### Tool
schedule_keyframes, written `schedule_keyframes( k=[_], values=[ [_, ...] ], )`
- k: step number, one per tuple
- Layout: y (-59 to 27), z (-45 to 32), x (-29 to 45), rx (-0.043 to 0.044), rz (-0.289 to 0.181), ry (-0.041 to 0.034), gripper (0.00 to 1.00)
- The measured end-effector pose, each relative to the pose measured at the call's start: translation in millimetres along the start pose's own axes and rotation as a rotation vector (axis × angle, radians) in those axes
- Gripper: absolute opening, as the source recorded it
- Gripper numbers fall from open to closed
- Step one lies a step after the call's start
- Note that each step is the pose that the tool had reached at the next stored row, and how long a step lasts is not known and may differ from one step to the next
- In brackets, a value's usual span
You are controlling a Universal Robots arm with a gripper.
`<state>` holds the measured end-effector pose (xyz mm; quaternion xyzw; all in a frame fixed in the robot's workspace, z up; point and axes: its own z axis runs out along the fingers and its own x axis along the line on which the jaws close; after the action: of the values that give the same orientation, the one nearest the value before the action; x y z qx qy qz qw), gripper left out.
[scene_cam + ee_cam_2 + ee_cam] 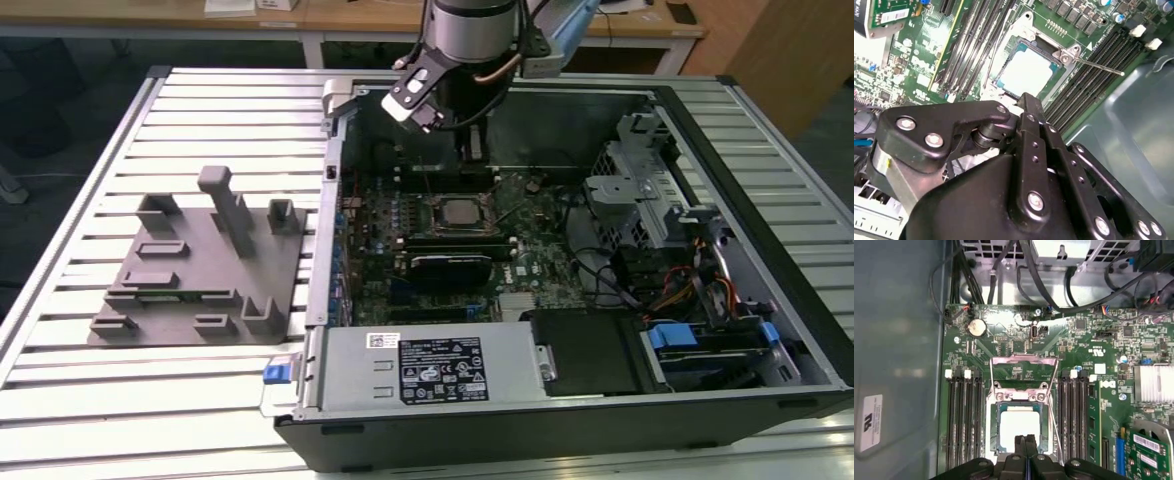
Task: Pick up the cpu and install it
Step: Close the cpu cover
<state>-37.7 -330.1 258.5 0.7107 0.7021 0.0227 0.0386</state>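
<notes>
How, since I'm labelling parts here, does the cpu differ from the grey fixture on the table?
Size: the cpu is small; the grey fixture is far larger. Shape: the cpu is a thin flat square; the fixture is a slab with upright posts. Place: the cpu sits in the socket inside the case; the fixture lies on the slatted table outside it, at the exterior view's left. Both lie flat.

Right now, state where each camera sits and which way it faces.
Exterior view: off the arm, looking down into the open case; arm and tool show.
First wrist view: on the arm, straight down on the cpu; tool shows.
Second wrist view: on the arm, slantwise past the tool's links at the cpu.
Shared: all three show the cpu and the tool.
</notes>
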Motion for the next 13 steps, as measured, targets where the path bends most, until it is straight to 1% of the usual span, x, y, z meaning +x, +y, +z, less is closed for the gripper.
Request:
schedule_keyframes(
  k=[6,9,13],
  values=[
    [0.8,-1.1,0.0,0.0,0.0,0.0001,0.11],
    [8.3,-0.4,0.1,-0.0001,0.0,0.0001,0.11],
    [23.2,0.9,0.4,-0.0001,0.0,0.0001,0.11]
  ],
)
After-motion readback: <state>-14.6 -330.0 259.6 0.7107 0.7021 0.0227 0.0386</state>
